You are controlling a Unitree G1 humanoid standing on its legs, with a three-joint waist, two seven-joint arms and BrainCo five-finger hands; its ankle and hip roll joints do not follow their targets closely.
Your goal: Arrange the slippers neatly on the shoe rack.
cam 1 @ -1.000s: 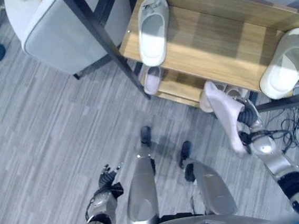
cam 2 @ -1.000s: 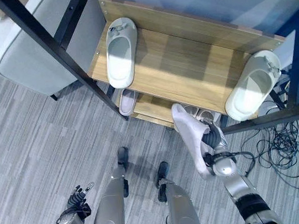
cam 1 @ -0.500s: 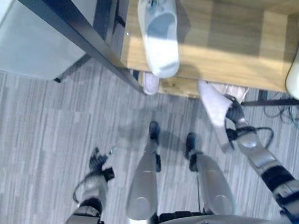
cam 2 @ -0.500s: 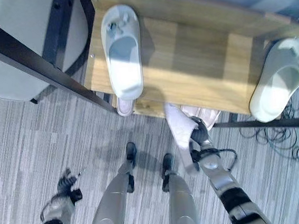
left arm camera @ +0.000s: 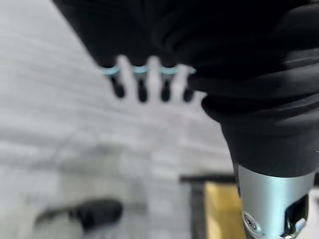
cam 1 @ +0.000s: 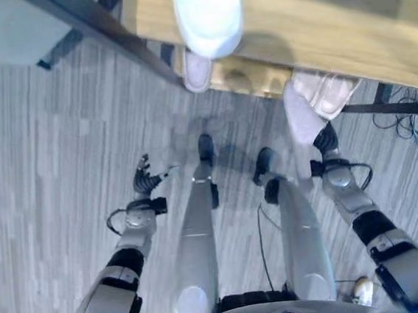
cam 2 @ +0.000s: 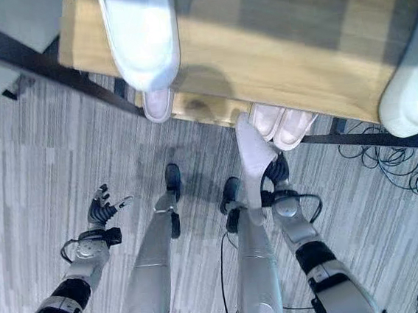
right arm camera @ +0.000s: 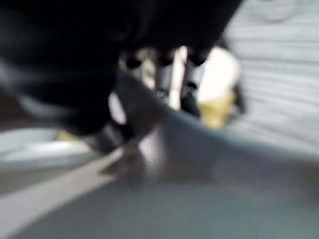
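Note:
My right hand is shut on a pale pink slipper, held toe-up in front of the rack's lower shelf, its tip close to a pair of pink slippers there. Its pale sole shows large in the right wrist view. Another pink slipper pokes out of the lower shelf further left. On the wooden top shelf lie a white slipper at the left and a second white one at the right edge. My left hand hangs open over the floor, fingers straight.
A black slanted frame bar crosses the rack's left end, with a grey seat behind it. Loose cables lie on the grey plank floor to the right of the rack.
The camera has tipped down and closer to the rack, shifting the whole picture. My right hand still holds the pink slipper, now nearer the lower-shelf pair. My left hand has reached further forward.

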